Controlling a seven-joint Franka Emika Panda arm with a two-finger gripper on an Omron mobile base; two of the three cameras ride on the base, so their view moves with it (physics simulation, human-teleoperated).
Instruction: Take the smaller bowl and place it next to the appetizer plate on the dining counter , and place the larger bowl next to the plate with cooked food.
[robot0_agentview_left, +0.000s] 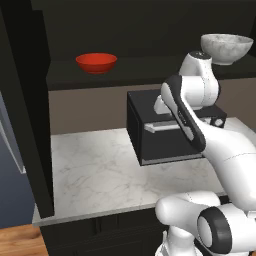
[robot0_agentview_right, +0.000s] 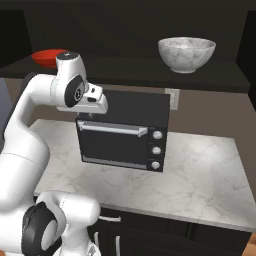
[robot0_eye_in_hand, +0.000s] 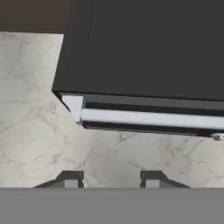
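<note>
Right now my gripper (robot0_eye_in_hand: 112, 178) hangs over the marble worktop (robot0_agentview_left: 100, 170), its two dark fingertips (robot0_eye_in_hand: 70, 178) standing apart with nothing between them, so it is released and empty. Through the hand camera the bare marble lies just ahead of the tips, and toward twelve o'clock comes the black oven (robot0_eye_in_hand: 148, 52), seen from above, with its pale handle bar (robot0_eye_in_hand: 148, 118) running across the front edge.

From the base cameras the arm rises close to me and bends so that the hand sits above the oven's near upper corner; I cannot tell whether it touches the oven. The oven stands on the worktop toward the back wall, its three knobs (robot0_agentview_right: 157, 150) stacked down its right side in the right base view.

Farthest off, on the dark shelf (robot0_agentview_left: 130, 72) above the worktop, sit both bowls, well apart. In the left base view the smaller bowl (robot0_agentview_left: 96, 62), glossy red, is at about eleven o'clock and the larger bowl (robot0_agentview_left: 226, 48), grey-white marbled, at about one o'clock. Both stand upright.
</note>
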